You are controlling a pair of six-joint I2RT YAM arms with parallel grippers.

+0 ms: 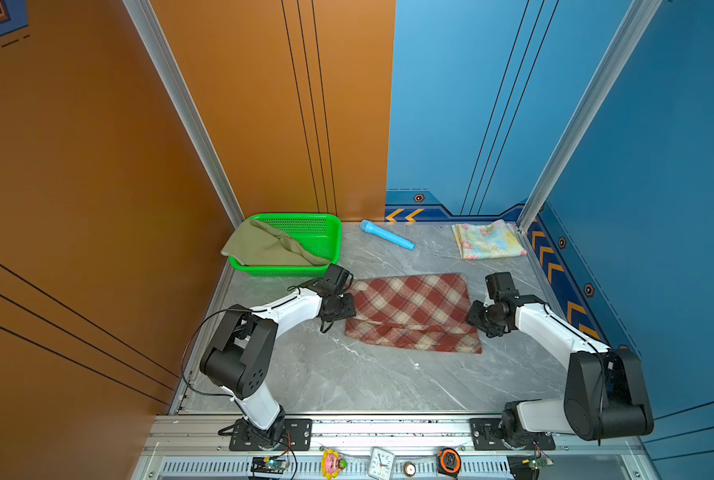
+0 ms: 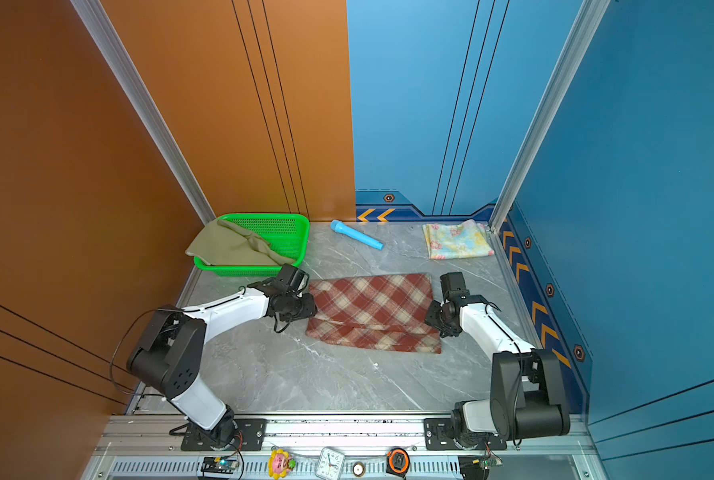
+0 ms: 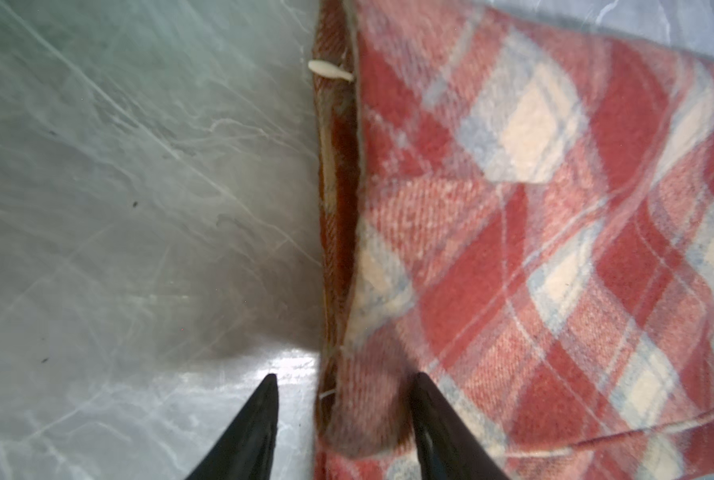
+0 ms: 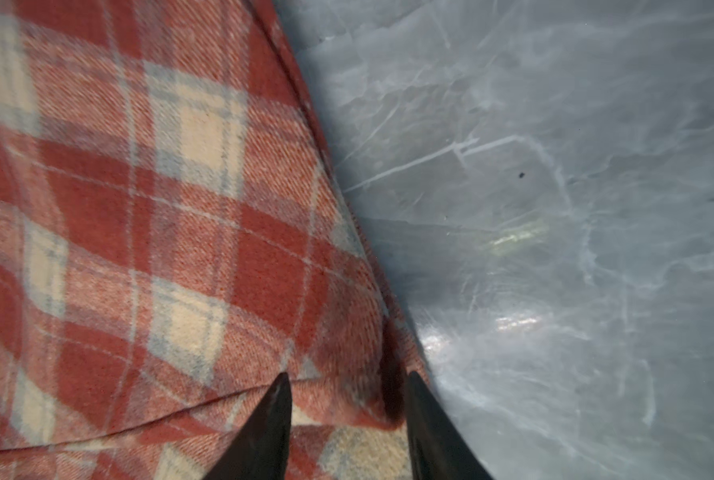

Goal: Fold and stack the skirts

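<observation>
Edges, plaid skirt [image 1: 413, 307]: left claw [image 3: 344, 376], right claw [image 4: 347, 374] astride.

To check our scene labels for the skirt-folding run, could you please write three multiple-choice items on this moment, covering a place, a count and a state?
1. Where is the olive-green skirt?
A. in the green basket
B. stacked on another skirt
C. hanging from an arm

2. How many skirts lie on the table outside the basket?
A. one
B. two
C. three

3. How do the jaws of the left gripper stand?
A. shut tight, clear of any cloth
B. apart, astride the edge of the plaid skirt
C. clamped on the basket's rim

Key:
1 A, it lies in the basket and drapes over its rim.
2 B, only the plaid skirt and the floral skirt lie there.
3 B, the left wrist view shows one finger over bare table and the other over the cloth.
</observation>
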